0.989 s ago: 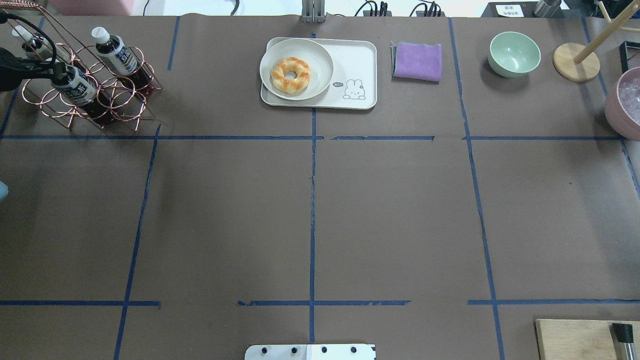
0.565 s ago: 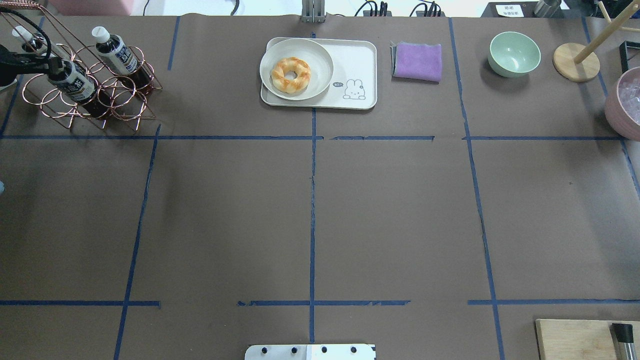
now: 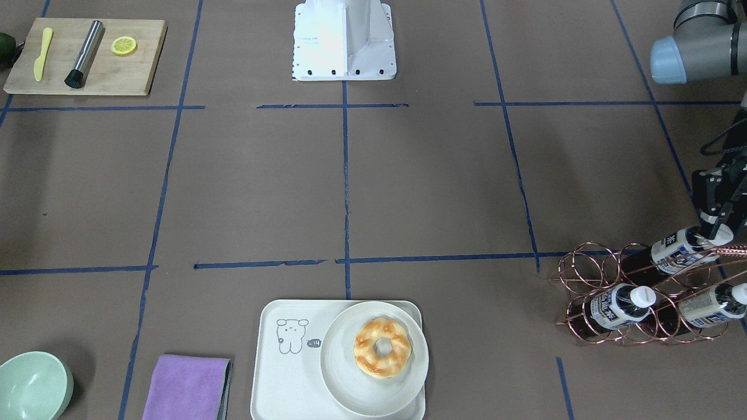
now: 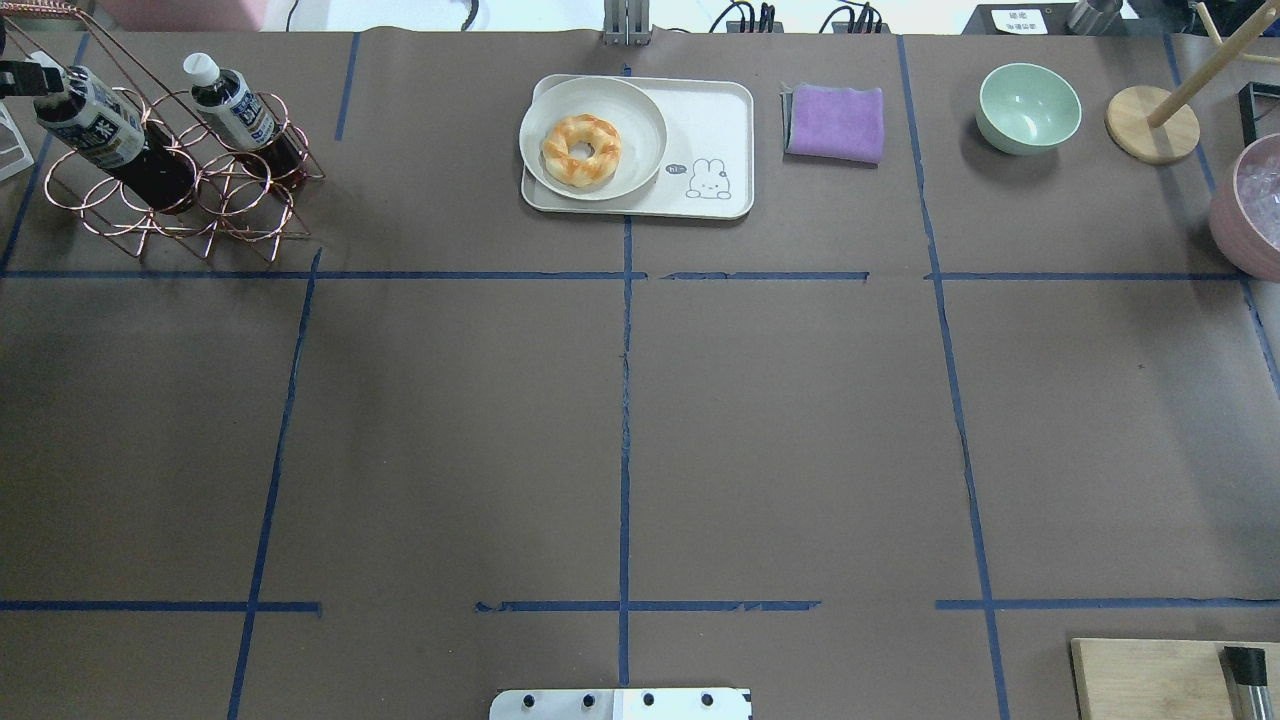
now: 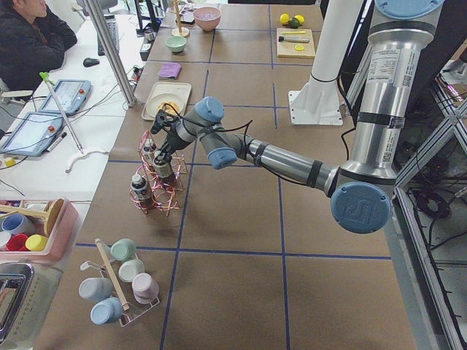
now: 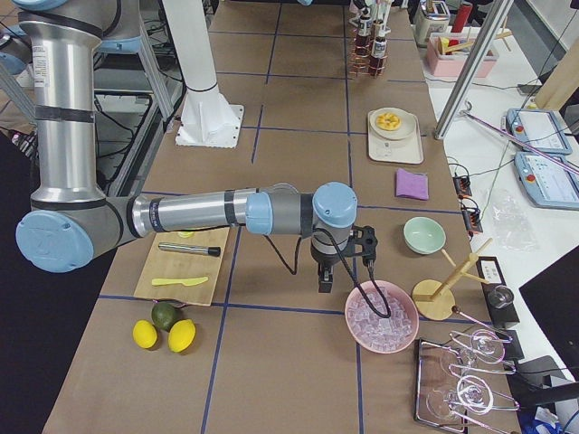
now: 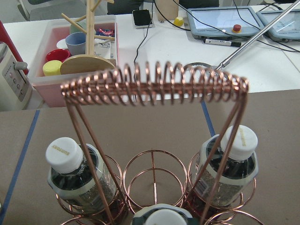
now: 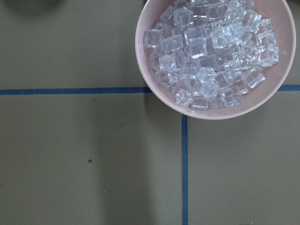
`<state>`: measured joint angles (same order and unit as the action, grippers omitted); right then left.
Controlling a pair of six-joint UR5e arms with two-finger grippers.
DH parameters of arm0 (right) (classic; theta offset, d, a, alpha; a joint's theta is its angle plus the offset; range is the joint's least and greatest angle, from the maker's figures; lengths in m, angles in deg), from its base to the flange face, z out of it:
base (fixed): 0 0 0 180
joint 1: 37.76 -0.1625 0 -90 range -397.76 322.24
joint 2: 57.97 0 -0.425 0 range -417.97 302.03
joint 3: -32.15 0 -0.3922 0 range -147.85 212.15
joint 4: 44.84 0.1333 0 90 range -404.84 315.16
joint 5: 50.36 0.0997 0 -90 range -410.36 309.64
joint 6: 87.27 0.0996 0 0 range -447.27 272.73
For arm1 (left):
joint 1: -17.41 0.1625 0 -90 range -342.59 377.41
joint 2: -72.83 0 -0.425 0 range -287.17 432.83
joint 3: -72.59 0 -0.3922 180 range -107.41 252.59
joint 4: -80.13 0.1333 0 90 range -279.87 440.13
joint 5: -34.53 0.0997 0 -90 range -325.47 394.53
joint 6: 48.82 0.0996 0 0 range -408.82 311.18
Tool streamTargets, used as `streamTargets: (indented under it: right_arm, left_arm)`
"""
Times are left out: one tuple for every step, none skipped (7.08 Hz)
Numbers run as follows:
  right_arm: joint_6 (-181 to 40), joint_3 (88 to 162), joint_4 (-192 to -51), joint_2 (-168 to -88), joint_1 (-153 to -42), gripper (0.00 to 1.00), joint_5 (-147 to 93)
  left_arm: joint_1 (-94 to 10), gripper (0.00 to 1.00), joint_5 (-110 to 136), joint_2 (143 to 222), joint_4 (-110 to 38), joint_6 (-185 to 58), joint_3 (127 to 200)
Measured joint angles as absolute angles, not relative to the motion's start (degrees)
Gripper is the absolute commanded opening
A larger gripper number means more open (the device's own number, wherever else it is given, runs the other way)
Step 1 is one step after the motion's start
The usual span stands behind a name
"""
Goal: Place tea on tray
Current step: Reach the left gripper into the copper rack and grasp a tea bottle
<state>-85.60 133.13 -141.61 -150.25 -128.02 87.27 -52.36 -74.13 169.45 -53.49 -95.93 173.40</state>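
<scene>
Pinching the white cap of the tea [image 3: 677, 248], the left hand [image 3: 716, 228] is working at the far left, well apart from the tray [image 4: 715, 120]. As far as the front-facing view is showing, it is closing on the cap from either side. The tea is rising out of the copper rack [image 4: 230, 190], its long axis upright so that the cap is pointing straight up, while the base is coming up out of the rings. A second bottle [image 4: 235, 105] and a third bottle [image 3: 709, 307] are resting in the same rack, beside the gripped one. Moving rightward, the tray itself is carrying a round plate [image 4: 645, 115] with a doughnut [image 4: 581, 150] on its left part, leaving the corner with the line-drawn animal [image 4: 708, 180] bare on its right. Just right of the tray a purple cloth [image 4: 836, 122] is lying, and a green bowl [image 4: 1029, 107] is sitting further right again. Far to the tray's right, the right hand [image 6: 342, 276] is hanging over a pink bowl of ice [image 8: 211, 115]; it is spread open. Since the tea is sitting at the left hand and far from the right one, the left arm is looking like the one to carry it. It is probably going to need to keep lifting the bottle straight up, out of the rack, before swinging right toward the bare corner.
</scene>
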Motion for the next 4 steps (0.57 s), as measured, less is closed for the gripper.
streamTargets:
  right_arm:
    - [-85.6,133.13,-141.61,-150.25,-128.02,1.0,87.27]
    - [-85.6,133.17,-141.61,-150.19,-128.02,1.0,87.27]
    - [-85.38,133.68,-141.65,-149.96,-128.02,1.0,87.17]
    - [-84.34,134.82,-141.68,-149.74,-128.02,1.0,86.97]
  left_arm:
    - [-54.05,0.0,-76.32,169.41,-51.19,-95.93,175.72]
    - [-55.27,0.0,-77.69,169.32,-46.86,-95.93,179.77]
    - [-55.8,0.0,-78.21,169.31,-41.04,-95.95,185.01]
    - [-55.82,0.0,-78.17,169.46,-35.36,-96.15,190.03]
